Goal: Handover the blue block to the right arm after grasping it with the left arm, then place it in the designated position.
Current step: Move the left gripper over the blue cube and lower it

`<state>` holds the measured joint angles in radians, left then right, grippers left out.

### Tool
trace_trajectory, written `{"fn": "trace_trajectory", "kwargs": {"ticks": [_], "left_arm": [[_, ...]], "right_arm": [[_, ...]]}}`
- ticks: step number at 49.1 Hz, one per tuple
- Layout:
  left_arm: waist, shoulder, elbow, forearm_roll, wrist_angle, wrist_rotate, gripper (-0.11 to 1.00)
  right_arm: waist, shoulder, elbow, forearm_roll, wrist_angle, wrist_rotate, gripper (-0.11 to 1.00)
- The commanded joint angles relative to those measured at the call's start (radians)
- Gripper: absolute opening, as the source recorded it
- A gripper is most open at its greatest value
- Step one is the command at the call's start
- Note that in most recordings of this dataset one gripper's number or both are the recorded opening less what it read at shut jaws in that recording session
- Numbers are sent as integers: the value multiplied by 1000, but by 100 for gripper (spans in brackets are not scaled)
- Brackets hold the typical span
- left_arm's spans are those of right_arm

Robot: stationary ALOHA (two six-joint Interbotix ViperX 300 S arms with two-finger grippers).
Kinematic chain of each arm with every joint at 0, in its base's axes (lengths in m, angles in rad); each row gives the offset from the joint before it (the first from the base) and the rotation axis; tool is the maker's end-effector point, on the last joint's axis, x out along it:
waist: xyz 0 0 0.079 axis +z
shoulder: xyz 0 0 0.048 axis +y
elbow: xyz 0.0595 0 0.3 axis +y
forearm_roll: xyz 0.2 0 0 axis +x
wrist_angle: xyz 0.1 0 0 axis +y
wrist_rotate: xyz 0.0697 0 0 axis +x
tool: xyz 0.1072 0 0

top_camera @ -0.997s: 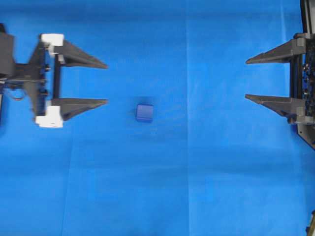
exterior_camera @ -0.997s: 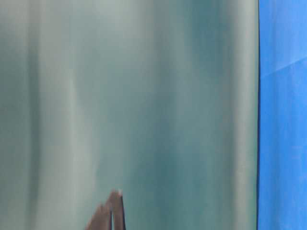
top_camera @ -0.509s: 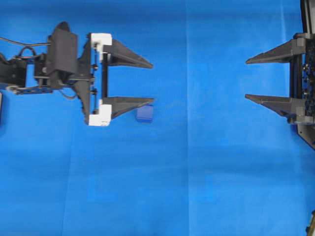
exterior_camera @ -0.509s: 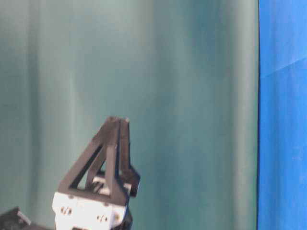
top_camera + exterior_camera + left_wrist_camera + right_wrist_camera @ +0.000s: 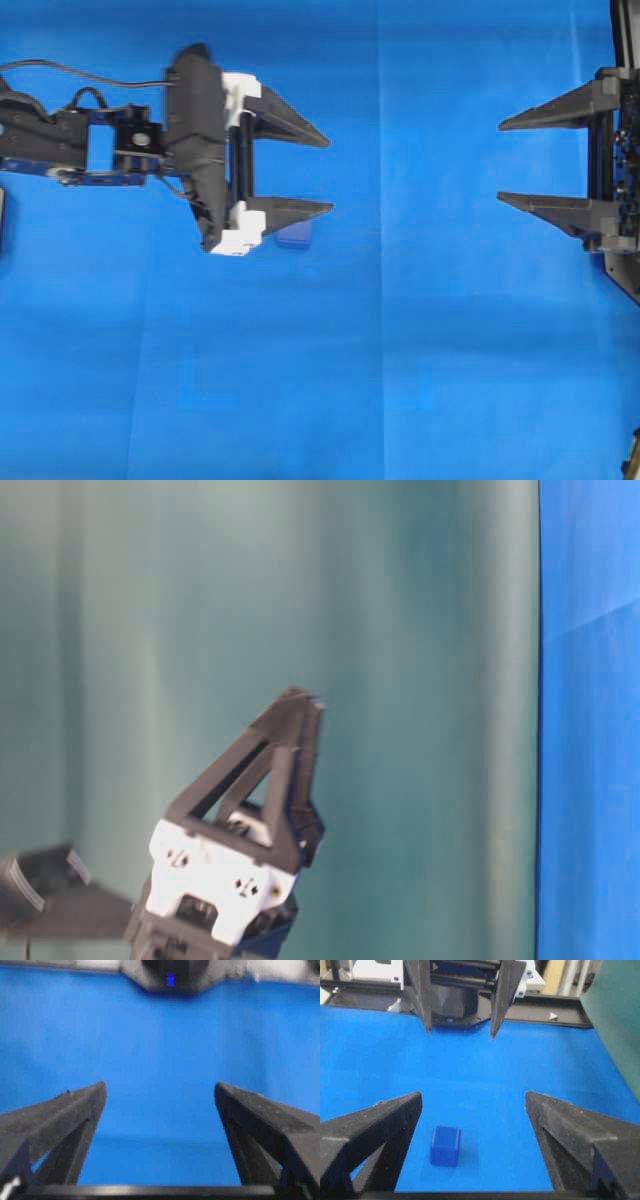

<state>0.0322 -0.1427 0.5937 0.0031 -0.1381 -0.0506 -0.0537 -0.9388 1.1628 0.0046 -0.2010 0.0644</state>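
Left gripper (image 5: 315,172) hangs with fingers spread wide above the cloth (image 5: 400,380), its near finger covering part of the blue block (image 5: 297,234), apparently lining up a grasp. Right gripper (image 5: 512,160), equally spread, waits far right for the handover.

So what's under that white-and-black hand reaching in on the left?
Under the left hand, one finger partly covers the blue block, which sits on the blue cloth. Only the block's lower edge shows from overhead. The hand is open, the block not gripped.
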Motion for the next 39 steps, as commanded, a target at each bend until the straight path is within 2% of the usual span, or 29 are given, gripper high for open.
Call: {"fn": "trace_trajectory", "kwargs": {"ticks": [1, 15, 21, 31, 39], "left_arm": [[-5, 14, -75, 2, 132, -8, 92], [-8, 141, -305, 2, 678, -11, 92], [-11, 190, -399, 2, 854, -8, 92], [-15, 258, -529, 2, 1051, -8, 92], [-17, 284, -578, 3, 1094, -9, 92]], "right_arm": [[0, 5, -28, 0, -2, 2, 97], [-2, 5, -28, 0, 25, 2, 97], [0, 5, -28, 0, 31, 2, 97], [0, 8, -28, -2, 32, 2, 97], [-2, 9, -26, -2, 34, 2, 97]]}}
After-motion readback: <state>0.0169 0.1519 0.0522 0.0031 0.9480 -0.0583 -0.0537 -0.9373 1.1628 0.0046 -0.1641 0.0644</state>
